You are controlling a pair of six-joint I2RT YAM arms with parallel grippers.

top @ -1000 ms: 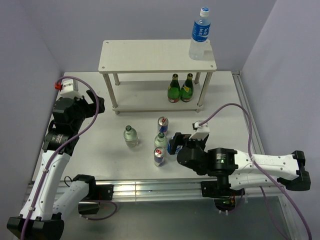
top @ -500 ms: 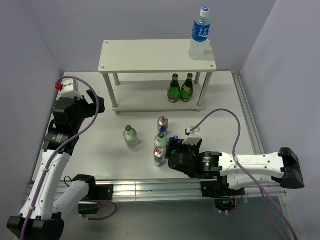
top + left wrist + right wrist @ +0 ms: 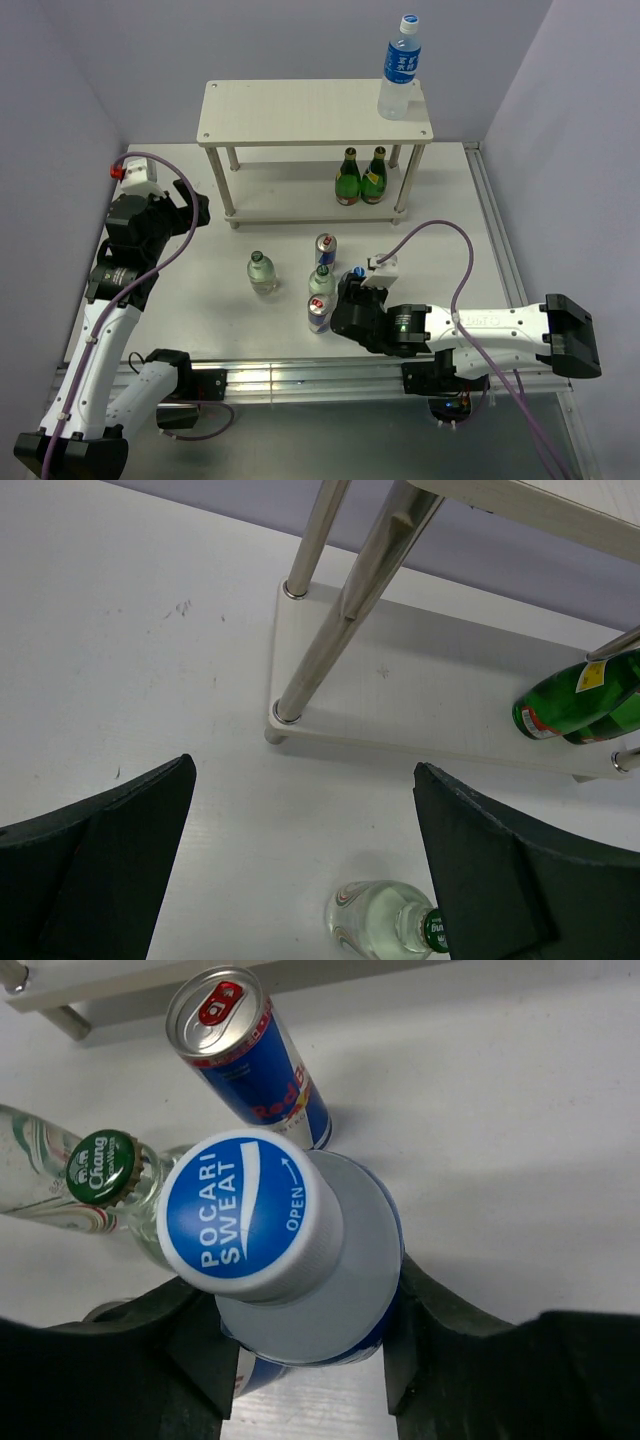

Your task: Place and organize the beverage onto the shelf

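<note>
The shelf stands at the back, with one blue-labelled bottle upright on its top board. On the table in front stand two short green-capped bottles and two slim cans. My right gripper is shut on a second blue-capped bottle, its fingers pressed against both sides of the body below the shoulder. A can and a green-capped bottle stand close beside it. My left gripper hangs open to the left of the left green-capped bottle, holding nothing.
Two dark green glass bottles stand on the right of the shelf's lower board. The shelf's silver legs rise just ahead of the left gripper. Walls close in on the table at the left, right and back.
The right arm has slid left and its jaws have closed on the blue-capped bottle. The left arm and the other drinks have not moved.
</note>
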